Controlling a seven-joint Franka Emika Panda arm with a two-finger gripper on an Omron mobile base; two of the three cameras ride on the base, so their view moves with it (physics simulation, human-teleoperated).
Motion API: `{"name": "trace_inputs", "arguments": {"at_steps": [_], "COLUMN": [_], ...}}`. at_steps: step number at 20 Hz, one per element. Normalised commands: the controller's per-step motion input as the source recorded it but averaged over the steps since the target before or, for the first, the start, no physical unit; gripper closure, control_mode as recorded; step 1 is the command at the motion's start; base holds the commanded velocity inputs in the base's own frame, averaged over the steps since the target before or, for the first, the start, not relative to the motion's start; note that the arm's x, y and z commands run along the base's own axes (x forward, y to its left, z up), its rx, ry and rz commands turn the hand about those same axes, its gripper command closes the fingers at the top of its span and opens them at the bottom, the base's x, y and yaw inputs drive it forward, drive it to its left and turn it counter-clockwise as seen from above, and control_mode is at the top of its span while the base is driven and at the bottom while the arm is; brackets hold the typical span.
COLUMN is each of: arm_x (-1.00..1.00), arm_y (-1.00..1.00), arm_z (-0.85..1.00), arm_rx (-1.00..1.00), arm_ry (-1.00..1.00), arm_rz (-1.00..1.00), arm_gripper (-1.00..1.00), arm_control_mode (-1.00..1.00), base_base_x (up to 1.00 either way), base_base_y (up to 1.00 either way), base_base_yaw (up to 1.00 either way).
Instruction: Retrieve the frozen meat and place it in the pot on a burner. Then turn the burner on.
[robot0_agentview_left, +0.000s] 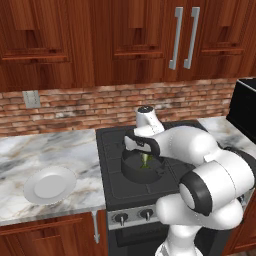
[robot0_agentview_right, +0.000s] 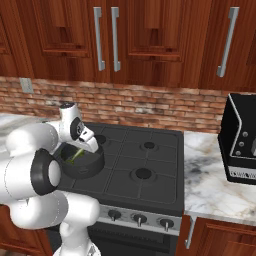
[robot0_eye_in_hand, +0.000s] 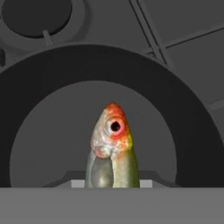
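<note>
The frozen meat (robot0_eye_in_hand: 111, 144), a small greenish-yellow fish with an orange-red head, hangs tail-down over the inside of the pot (robot0_eye_in_hand: 192, 131). My gripper (robot0_eye_in_hand: 113, 179) is shut on its body, behind the head. In the left base view the gripper (robot0_agentview_left: 145, 156) holds the fish (robot0_agentview_left: 145, 161) just inside the rim of the dark grey pot (robot0_agentview_left: 131, 172), which stands on the cooktop's front left burner. The right base view shows the same from the other side: gripper (robot0_agentview_right: 77, 152), fish (robot0_agentview_right: 75, 157), pot (robot0_agentview_right: 90, 167). The fish's tail hangs below the fingers.
Burner knobs (robot0_agentview_right: 137, 218) line the stove's front panel. A free burner (robot0_agentview_right: 144, 173) lies right of the pot. A round white plate (robot0_agentview_left: 50, 185) rests on the marble counter to the left. A black appliance (robot0_agentview_right: 242, 145) stands on the right counter.
</note>
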Motion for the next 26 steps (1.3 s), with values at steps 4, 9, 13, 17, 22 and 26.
{"name": "trace_inputs", "arguments": {"at_steps": [4, 9, 13, 17, 22, 26], "arm_x": [0.15, 0.25, 0.16, 0.11, 0.03, 0.01], "arm_y": [0.0, 0.0, 0.0, 0.0, 0.0, 0.0], "arm_z": [-0.06, -0.01, 0.0, -0.01, -0.1, -0.19], "arm_rx": [0.0, 0.0, 0.0, 0.0, 0.0, 0.0], "arm_ry": [-0.07, 0.0, 0.0, 0.0, 0.0, 0.0], "arm_rz": [0.0, 0.0, 0.0, 0.0, 0.0, 0.0], "arm_gripper": [1.0, 1.0, 1.0, 1.0, 1.0, 1.0], "arm_control_mode": [-1.0, -1.0, -1.0, -1.0, -1.0, -1.0], "base_base_x": [0.0, 0.0, 0.0, 0.0, 0.0, 0.0], "base_base_y": [0.0, 0.0, 0.0, 0.0, 0.0, 0.0], "base_base_yaw": [0.0, 0.0, 0.0, 0.0, 0.0, 0.0]}}
